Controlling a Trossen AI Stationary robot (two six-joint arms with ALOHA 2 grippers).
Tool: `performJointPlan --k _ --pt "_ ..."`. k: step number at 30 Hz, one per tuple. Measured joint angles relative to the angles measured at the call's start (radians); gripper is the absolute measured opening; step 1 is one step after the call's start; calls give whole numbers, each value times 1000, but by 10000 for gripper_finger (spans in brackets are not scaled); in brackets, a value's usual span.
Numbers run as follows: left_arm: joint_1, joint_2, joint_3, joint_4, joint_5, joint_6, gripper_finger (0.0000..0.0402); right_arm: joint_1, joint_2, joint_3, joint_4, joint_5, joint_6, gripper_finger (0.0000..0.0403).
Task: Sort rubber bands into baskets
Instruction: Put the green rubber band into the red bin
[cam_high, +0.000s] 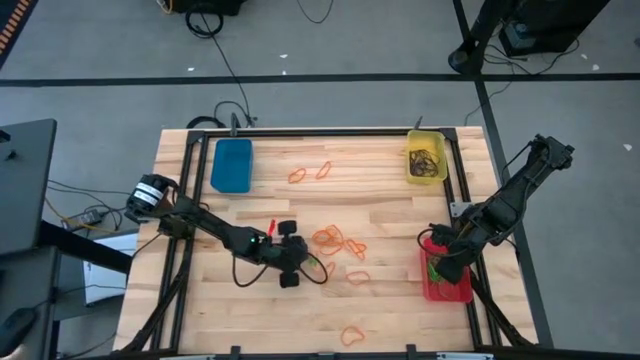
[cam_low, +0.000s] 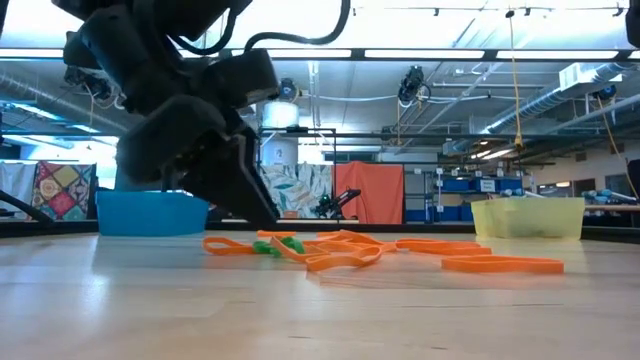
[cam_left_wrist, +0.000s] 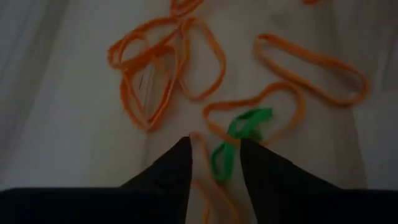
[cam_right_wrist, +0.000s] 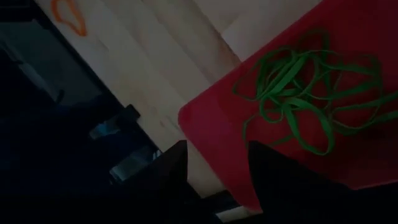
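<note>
The left claw (cam_left_wrist: 214, 163) is down on the pale wooden table (cam_high: 400, 215), near its middle, at the edge of a loose cluster of thin orange rubber bands (cam_high: 335, 243). Its two dark fingers stand spread, and a small green rubber band (cam_left_wrist: 239, 138) lies on the wood between the tips, tangled with an orange loop; nothing is pinched. I judge the step in hand to be picking that green band out of the cluster. The next move calls for pressing the fingers together on the green loop alone, leaving the orange one that crosses it, and then carrying it to the red rectangular plastic basket (cam_high: 458, 292) at the table's right edge, where other green bands (cam_right_wrist: 314, 93) already lie.

The right claw (cam_right_wrist: 214, 165) hovers over that red basket, fingers spread and empty. A yellow plastic basket (cam_high: 427, 158) holding dark bands sits at the far right corner, and a blue plastic basket (cam_high: 232, 165) near the far left. More orange bands lie scattered, one (cam_high: 352, 335) near the near edge.
</note>
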Motion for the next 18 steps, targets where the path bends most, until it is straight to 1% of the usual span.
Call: performJointPlan --k 4,7,10,14,18 --pt "4 17 0 19 2 81 148 0 0 0 29 -8 0 181" --pt "11 47 1 42 8 115 135 0 1 0 31 -9 0 181" --pt "18 79 1 61 50 141 116 0 4 0 31 -9 0 181" --pt "17 95 5 54 55 82 84 0 14 0 32 -7 0 181" --pt "17 95 5 37 67 29 45 0 22 0 32 -7 -1 181"
